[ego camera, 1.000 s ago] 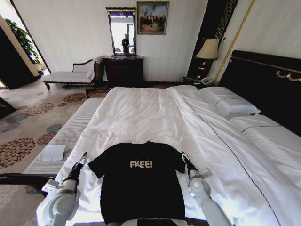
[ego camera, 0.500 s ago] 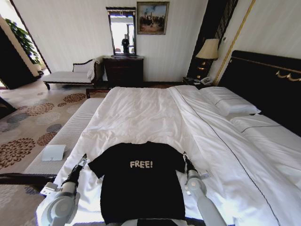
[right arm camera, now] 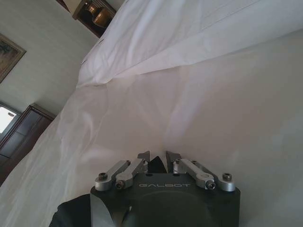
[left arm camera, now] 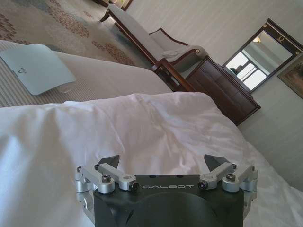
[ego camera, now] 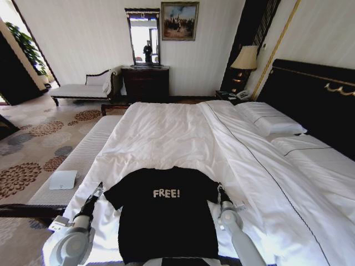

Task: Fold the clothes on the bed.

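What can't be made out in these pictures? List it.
- T-shirt hem: head view, cut off by the bottom edge.
- Whether the right pincer pinches the sleeve: right wrist view, its own body hides the fabric; head view, too small.
- The left pincer, open: head view, too small to judge its gap from the sleeve.

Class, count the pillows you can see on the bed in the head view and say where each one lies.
2. One pillow lies at the head of the bed nearer the lamp; the other pillow lies beside it, closer to the robot. More may be hidden.

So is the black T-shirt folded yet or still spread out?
Spread out: the T-shirt lies flat on the bed, both sleeves out, lettering showing.
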{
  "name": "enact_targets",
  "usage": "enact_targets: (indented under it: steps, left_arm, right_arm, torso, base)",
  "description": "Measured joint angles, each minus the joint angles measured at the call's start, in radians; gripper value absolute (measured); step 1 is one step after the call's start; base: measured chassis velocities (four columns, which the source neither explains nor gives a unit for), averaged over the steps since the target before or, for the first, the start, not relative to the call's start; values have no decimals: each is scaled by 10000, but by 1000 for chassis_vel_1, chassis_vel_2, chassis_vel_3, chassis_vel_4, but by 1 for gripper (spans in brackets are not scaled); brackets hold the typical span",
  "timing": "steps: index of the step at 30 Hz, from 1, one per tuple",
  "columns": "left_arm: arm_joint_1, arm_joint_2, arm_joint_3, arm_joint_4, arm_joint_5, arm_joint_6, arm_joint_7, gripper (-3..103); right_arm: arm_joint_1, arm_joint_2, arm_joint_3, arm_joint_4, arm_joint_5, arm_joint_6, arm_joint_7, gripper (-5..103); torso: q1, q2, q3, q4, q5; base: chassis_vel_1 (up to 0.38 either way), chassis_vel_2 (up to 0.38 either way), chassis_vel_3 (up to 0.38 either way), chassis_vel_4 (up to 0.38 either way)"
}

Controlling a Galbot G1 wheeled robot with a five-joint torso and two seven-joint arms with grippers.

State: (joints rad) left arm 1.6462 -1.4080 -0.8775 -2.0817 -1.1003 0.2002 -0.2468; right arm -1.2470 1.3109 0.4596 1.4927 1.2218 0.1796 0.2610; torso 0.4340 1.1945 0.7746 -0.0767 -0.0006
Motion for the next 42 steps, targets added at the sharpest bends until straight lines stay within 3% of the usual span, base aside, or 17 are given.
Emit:
enact_targets:
  steps: [1, 4, 5, 6, 27, 34, 42]
  left_arm:
    - [-12, 0, -1, 35, 21, -10, 0, 100]
    - [-35, 0, 0, 111, 53, -26, 2, 100]
    - [-44, 3, 0, 150, 68, -38, 3, 100]
    - [-54, 9, 0, 186, 81, -48, 3, 100]
    - [-159, 66, 90, 424, 193, -104, 12, 100]
    - [-115, 81, 72, 360, 259, -105, 13, 100]
    - [-115, 6, 109, 355, 444, -105, 11, 100]
  right_arm:
    - [49, 5, -20, -11, -6, 0, -26, 14]
    - [95, 13, -53, -11, -22, -1, -72, 14]
    - [102, 18, -69, -11, -52, -1, -91, 3]
    - [102, 23, -77, -11, -97, -2, -104, 1]
    - [-528, -332, -97, 1751, -708, 300, 36, 0]
    - [-589, -422, -637, 2484, -877, 281, -107, 0]
    - [-270, -290, -1470, 2193, -1382, 265, -528, 0]
  torso:
    - [0, 0, 0, 0, 0]
    - [1, 0, 0, -1, 0]
    - [0, 0, 0, 0, 0]
    - [0, 0, 0, 0, 0]
    - [0, 0, 0, -2, -1]
    - [0, 0, 0, -1, -2]
    - [0, 0, 0, 0, -2]
  base:
    - [0, 0, 0, 0]
    - [0, 0, 0, 0]
    - [0, 0, 0, 0]
    - [0, 0, 0, 0]
    - [0, 0, 0, 0]
    - [0, 0, 0, 0]
    - [0, 0, 0, 0]
